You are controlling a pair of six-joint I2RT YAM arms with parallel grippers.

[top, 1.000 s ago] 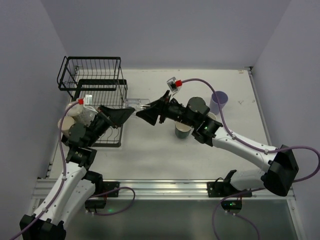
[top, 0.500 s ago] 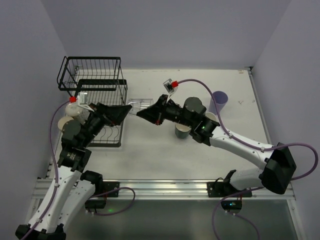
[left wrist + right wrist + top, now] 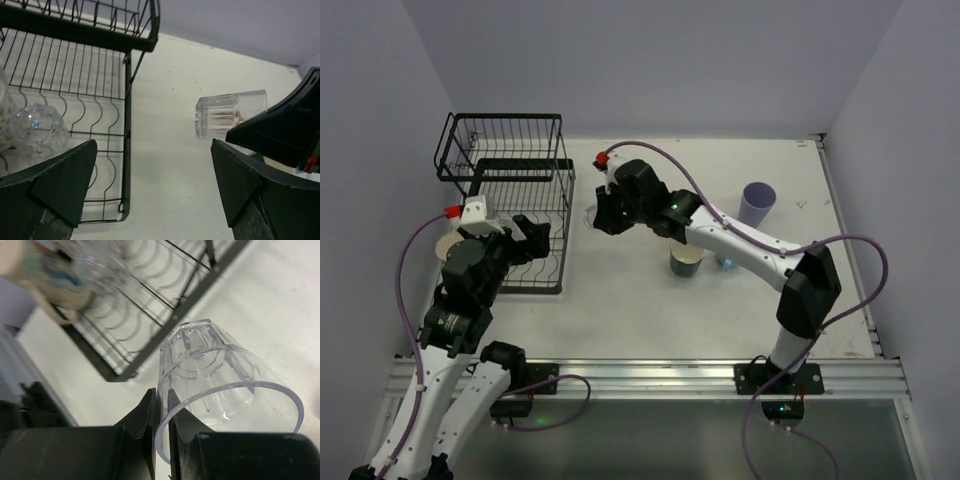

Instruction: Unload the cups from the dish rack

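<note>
One clear faceted glass (image 3: 215, 375) sideways just beside black wire dish rack (image 3: 127, 100) | right end effector (image 3: 161, 396) pinches its rim wall, likely for carry-off | left end effector (image 3: 152, 150) wide open, empty | another clear glass (image 3: 37, 125) in rack

The white surface (image 3: 650, 310) carries the black wire dish rack (image 3: 520, 163) at its far left corner. A teal cup (image 3: 686, 262) stands upright near the centre. A lavender tumbler (image 3: 757, 204) stands toward the far right, well apart from the rack.
</note>
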